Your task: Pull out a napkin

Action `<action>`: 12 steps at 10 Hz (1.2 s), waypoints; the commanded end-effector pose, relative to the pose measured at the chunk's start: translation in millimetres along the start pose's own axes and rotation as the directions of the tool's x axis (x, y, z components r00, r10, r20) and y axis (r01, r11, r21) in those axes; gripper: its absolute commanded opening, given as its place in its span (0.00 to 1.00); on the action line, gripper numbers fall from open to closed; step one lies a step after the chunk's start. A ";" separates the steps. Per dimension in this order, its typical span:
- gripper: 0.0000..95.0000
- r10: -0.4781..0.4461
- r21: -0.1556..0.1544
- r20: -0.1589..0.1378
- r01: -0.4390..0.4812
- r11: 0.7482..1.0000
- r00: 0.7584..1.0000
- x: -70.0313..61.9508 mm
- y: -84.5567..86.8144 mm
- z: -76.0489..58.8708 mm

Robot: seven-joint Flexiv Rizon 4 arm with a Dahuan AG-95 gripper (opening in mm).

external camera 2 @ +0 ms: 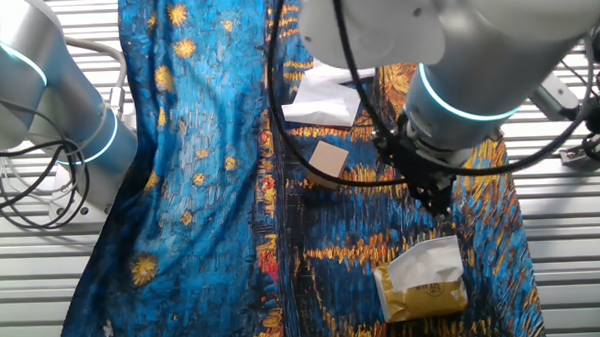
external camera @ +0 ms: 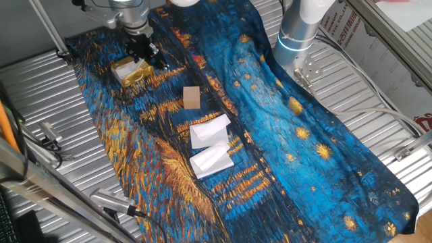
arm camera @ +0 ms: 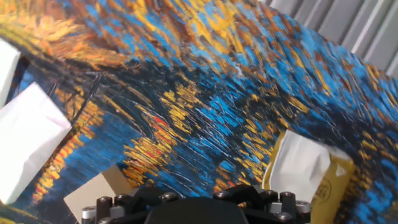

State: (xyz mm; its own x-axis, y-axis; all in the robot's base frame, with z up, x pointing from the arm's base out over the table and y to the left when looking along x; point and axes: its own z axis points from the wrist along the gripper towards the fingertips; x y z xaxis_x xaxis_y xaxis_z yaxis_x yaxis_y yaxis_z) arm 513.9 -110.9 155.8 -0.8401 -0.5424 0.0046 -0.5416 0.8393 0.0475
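Observation:
A shiny gold packet (external camera: pixel 133 72) lies on the painted cloth at the far left. It also shows in the other fixed view (external camera 2: pixel 420 289) and the hand view (arm camera: pixel 333 183). A white napkin (external camera 2: pixel 430 258) sticks out of its opening, also seen in the hand view (arm camera: pixel 298 163). My gripper (external camera: pixel 150 55) hovers just above and beside the packet, apart from it. Its dark fingers look spread and hold nothing. In the other fixed view the gripper (external camera 2: pixel 434 192) hangs above the packet. The hand view shows only the gripper's body, not its fingertips.
A wooden block (external camera: pixel 192 97) stands mid-cloth, between the packet and two white folded napkins (external camera: pixel 209 131) (external camera: pixel 211 161). The blue and gold cloth (external camera: pixel 283 135) covers a ribbed metal table. A second arm's base (external camera: pixel 297 30) stands at the back.

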 end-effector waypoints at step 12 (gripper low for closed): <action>1.00 0.453 -0.098 -0.025 -0.453 0.886 0.891 0.2 0.8 -0.4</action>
State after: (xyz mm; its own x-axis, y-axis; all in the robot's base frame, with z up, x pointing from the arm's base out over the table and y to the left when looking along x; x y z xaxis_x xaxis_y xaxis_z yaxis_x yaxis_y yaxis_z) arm 512.5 -110.5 156.4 -0.9961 -0.0696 0.0550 -0.0618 0.9892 0.1330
